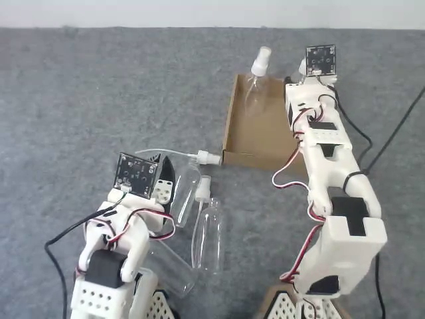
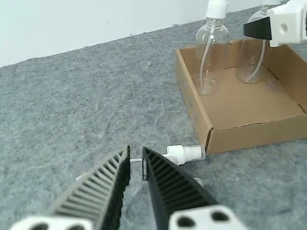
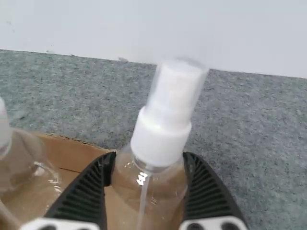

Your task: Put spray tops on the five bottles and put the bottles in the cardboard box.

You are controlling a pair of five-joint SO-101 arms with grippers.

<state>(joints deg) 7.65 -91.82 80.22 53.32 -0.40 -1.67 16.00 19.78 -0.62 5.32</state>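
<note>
Right side first: the right gripper (image 3: 148,163) is clenched on the shoulders of a clear plastic bottle with a white spray top (image 3: 160,129), standing upright in the far right corner of the shallow brown cardboard box (image 1: 232,113), upper centre of the high view. A second clear capped bottle (image 1: 257,73) stands just beside it in the box. Now to the lower left, where the next bit of work looks to be. The left gripper (image 2: 136,152) has its black jaws drawn to a narrow slit and grips nothing. Just past its tips lies the loose white spray top (image 1: 207,158) on the grey felt bench (image 1: 80,100). Here is the relation that counts: the top's head sits at the box's near left corner, and its thin clear dip tube (image 1: 166,152) trails away toward the left of the frame. Its long axis therefore runs crosswise to the way the gripper points. The head lies ahead and off toward the box side, and the tube crosses right in front of the tips. The left arm is plainly the nearer one; the right is well apart and occupied. Close by, right of this gripper, a clear bottle (image 1: 186,189) lies with its neck toward that top, and an uncapped one (image 1: 207,232) lies alongside. My read: the jaws must turn or shift toward the head to take it cleanly.
</note>
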